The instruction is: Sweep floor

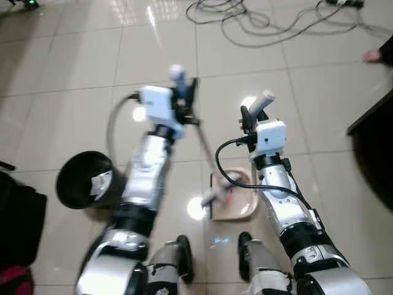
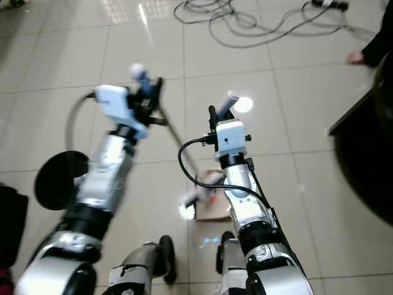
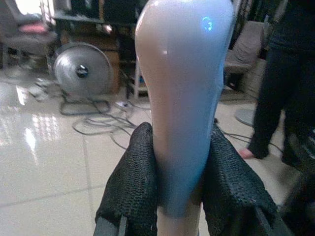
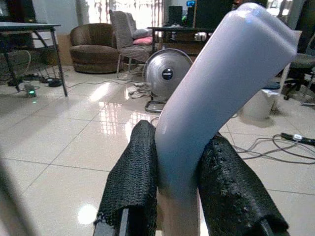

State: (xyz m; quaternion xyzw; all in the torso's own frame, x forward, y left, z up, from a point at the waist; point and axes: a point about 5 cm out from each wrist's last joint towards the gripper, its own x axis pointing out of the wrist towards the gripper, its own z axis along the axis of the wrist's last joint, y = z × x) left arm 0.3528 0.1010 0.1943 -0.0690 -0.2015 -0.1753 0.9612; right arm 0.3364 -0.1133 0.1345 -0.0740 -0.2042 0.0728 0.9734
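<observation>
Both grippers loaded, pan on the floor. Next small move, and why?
Probably draw the broom toward the dustpan. The left gripper is shut on the broom handle, the right gripper on the dustpan's handle, and the broom's lower end sits at the pan, between the robot's feet.

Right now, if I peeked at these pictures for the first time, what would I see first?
First you would see two shiny silver arms, each holding a pale handle: the left gripper is shut on the broom handle, the right gripper on the dustpan handle. Between the arms, down by the robot's feet, the beige dustpan lies on the glossy tiled floor. A black bin stands to the robot's left.
</observation>
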